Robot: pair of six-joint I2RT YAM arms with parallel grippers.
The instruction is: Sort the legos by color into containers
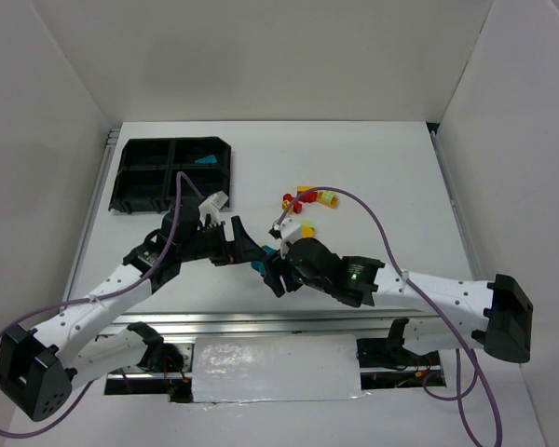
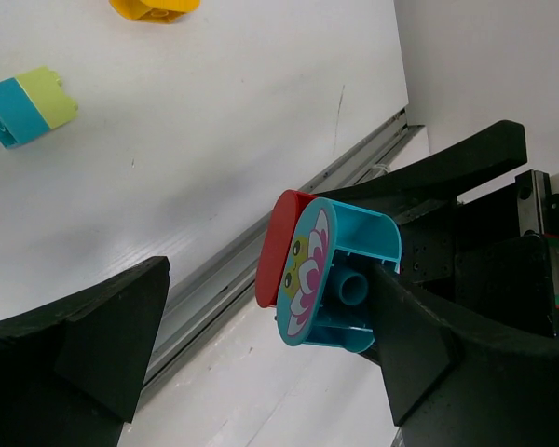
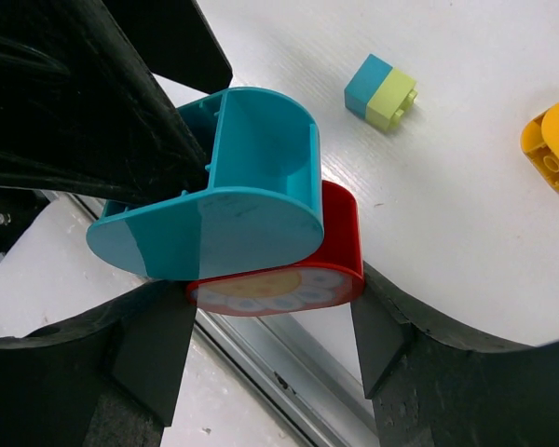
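Where the two arms meet over the white desk (image 1: 382, 177), the right gripper (image 1: 278, 270) holds a teal half-round plastic brick (image 1: 269, 253) near the left gripper (image 1: 256, 250). The black four-compartment plastic tray (image 1: 121, 182) lies well apart at the far left.

From the left wrist, the left gripper (image 2: 261, 345) stands wide. One finger touches the teal brick (image 2: 349, 270), which is stuck to a red half-round plastic brick (image 2: 275, 247).

From the right wrist, the right gripper (image 3: 270, 326) clamps the red brick (image 3: 340, 233), with the teal one (image 3: 252, 186) above it.

The step is probably splitting the two colours. The left gripper should close on teal alone, square on its flat faces, then pull straight off.
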